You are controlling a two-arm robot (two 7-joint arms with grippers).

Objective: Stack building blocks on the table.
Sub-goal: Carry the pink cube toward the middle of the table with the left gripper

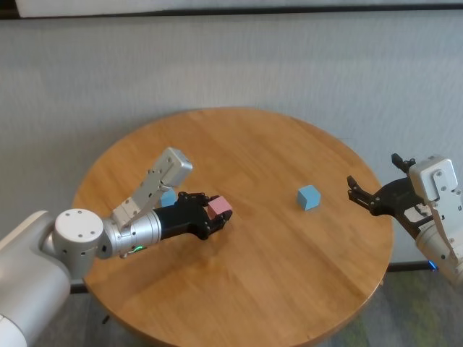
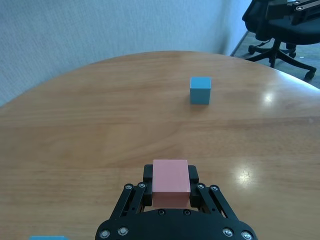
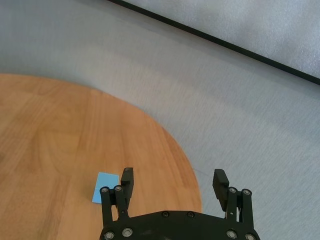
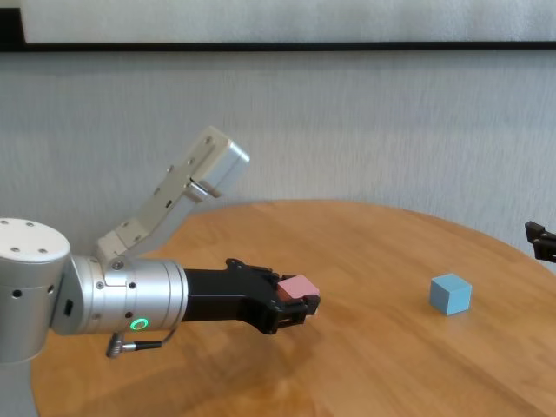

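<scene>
So the left tool (image 1: 217, 213) is clamped on the pink block (image 1: 219, 207), holding it out over the left half of the round wooden worktop (image 1: 275, 289). From the chest camera the pink block (image 4: 298, 287) looks lifted a bit off the wood, with the black fingers (image 4: 287, 314) gripping it from both sides. The left wrist camera shows it square between the fingers, top face showing (image 2: 170, 182).

One light blue block (image 1: 309, 196) sits on its own on the worktop, right of center, well apart from the pink one and flat on the wood. Same block shows in the chest view (image 4: 450, 294) and straight ahead of the left tool in the wrist view (image 2: 200, 90).

The second light blue block (image 1: 168, 197) is mostly hidden behind the left arm, just a corner peeking out beside the wrist.

The right tool (image 1: 364, 195) hangs at the right rim of the worktop, fingers spread wide with nothing between them; its wrist camera (image 3: 173, 186) shows the gap clearly.

An office chair (image 2: 280, 25) shows beyond the worktop.
</scene>
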